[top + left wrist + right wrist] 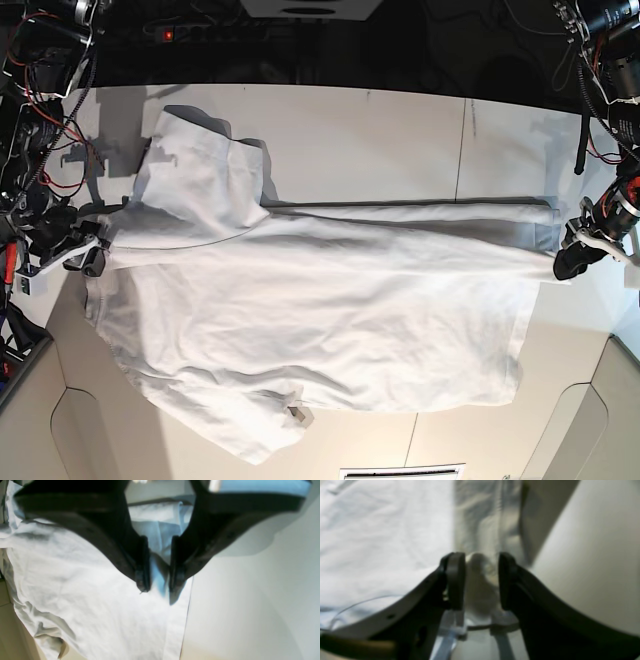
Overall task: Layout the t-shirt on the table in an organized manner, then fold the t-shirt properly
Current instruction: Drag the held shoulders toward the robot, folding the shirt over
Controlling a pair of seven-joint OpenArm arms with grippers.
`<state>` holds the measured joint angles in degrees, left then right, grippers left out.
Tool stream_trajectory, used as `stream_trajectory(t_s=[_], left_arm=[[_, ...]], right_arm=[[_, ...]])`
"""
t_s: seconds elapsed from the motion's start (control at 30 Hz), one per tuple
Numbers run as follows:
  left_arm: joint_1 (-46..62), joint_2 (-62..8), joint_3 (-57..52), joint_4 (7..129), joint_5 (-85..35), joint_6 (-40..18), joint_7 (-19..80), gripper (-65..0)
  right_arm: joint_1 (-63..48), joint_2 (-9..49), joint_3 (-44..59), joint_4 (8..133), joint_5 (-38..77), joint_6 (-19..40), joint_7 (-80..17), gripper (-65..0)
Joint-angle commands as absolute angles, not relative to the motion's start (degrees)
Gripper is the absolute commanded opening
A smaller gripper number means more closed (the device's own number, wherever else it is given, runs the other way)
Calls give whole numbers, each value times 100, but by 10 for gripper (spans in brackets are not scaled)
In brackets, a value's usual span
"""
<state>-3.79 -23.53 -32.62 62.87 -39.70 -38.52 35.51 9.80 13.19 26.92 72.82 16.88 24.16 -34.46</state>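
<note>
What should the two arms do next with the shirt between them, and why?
Probably finish letting go of the cloth and move the open grippers away. The left gripper and right gripper are each part open at an end of the t-shirt, stretched across the table.

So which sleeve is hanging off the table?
Neither: the near sleeve, at the base view's bottom, lies on the table. The far sleeve lies flat on top.

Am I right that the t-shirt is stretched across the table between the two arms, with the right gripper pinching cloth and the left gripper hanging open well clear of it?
Not quite: the left gripper is part open at the t-shirt, as the left wrist view shows. The right gripper is part open at the cloth, not pinching it.
</note>
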Motion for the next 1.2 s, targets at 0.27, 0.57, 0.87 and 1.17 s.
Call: stream_trajectory(t_s=[0.27, 0.57, 0.87, 1.17], left_arm=[[-462, -2491, -3291, 6379, -3804, -3857, 3299, -479], [-462, -2495, -3291, 6381, -2976, -3173, 2816, -413], [-495, -2488, -3291, 6418, -4086, -3701, 2812, -515], [-489, -2043, -3179, 6412, -4508, -4000, 3332, -650]], right_arm=[[1660, 1426, 2718, 7358, 1533, 2418, -3280, -427], [1774, 1426, 2718, 7360, 1590, 2418, -3280, -562], [1761, 1295, 2709, 7360, 3625, 3350, -3717, -650], [1529, 694, 2296, 7360, 3406, 3341, -4093, -650]])
